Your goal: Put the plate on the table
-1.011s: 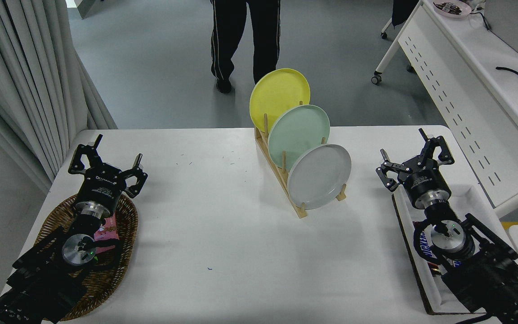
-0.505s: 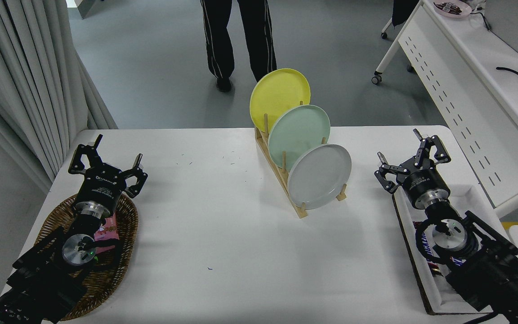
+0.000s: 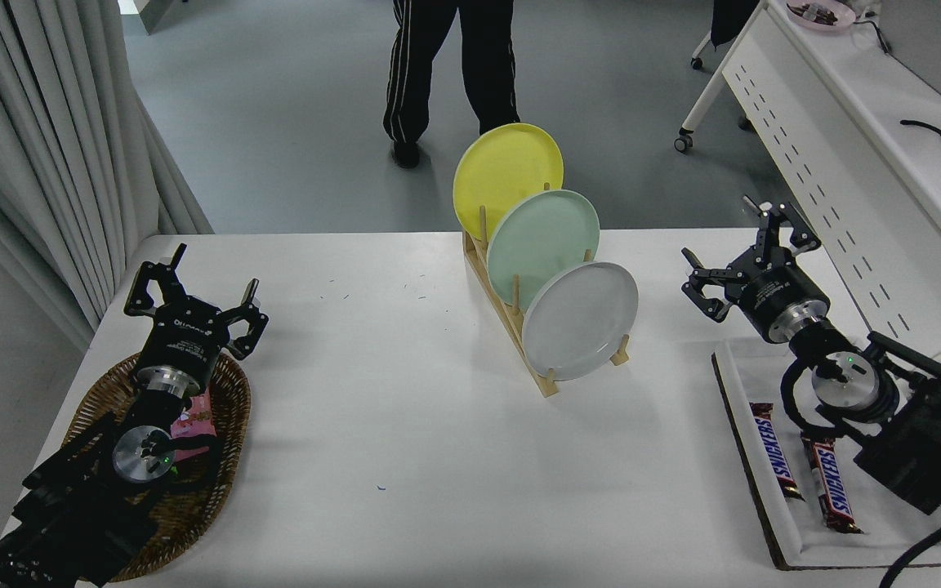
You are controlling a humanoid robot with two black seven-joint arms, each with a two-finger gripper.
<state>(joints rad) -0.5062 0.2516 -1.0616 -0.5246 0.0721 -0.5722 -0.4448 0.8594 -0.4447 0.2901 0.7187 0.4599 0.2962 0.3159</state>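
Note:
The light grey plate point(image 3: 581, 320) stands on edge in the front slot of a wooden rack point(image 3: 511, 327) at the middle of the white table point(image 3: 405, 425). A mint green plate point(image 3: 542, 238) and a yellow plate point(image 3: 506, 175) stand behind it. My right gripper point(image 3: 732, 241) is open and empty, raised to the right of the grey plate and apart from it. My left gripper point(image 3: 193, 286) is open, parked at the lower left over a wicker basket point(image 3: 221, 425).
A white tray point(image 3: 773, 531) at the right front holds two Snickers bars point(image 3: 774, 449). A pink packet point(image 3: 195, 418) lies in the basket. A person's legs point(image 3: 448, 61) stand beyond the table's far edge. A white perforated desk point(image 3: 846, 155) is at the right.
My right arm has lifted and moved back and to the right, uncovering the two bars in the tray. The person has stepped a little to the right. The left arm has not moved.

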